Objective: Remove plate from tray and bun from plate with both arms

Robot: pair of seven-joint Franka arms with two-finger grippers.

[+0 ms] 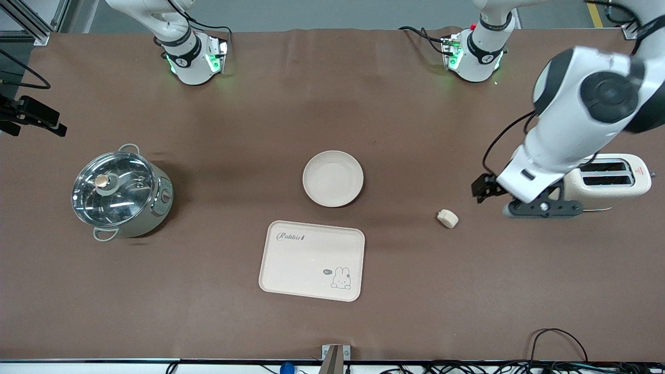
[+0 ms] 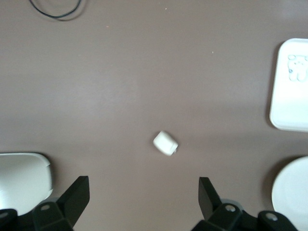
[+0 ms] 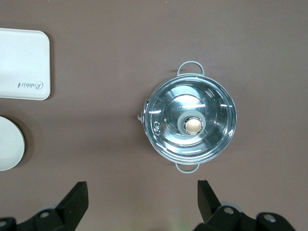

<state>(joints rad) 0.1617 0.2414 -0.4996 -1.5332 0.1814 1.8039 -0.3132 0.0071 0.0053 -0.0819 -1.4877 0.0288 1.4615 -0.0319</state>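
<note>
The plate [image 1: 333, 178] sits bare on the brown table [image 1: 332, 104], clear of the tray [image 1: 312, 260] and a little farther from the front camera than it, a strip of tabletop between the two. The tray lies flat and empty (its script corner and its bunny drawing both showing). The bun [image 1: 448, 218] rests on the table by itself, well apart from the plate, toward the left arm's end and touching nothing. Up above, the left gripper [image 1: 524, 205] hangs over the table between the bun and the toaster [image 1: 608, 177], and the left wrist view shows its jaws spread wide and empty, one black finger [image 2: 77, 197] at either side with the bun [image 2: 165, 143] lying on the table in the span between them. The right gripper [image 3: 142, 202] just shows at the left edge of the front view, and its own wrist view puts it above the lidded steel pot [image 3: 191, 123], jaws just as wide and holding nothing. That pot [image 1: 122, 193] stands at the right arm's end of the table, lid on, knob up, well apart from the tray.
</note>
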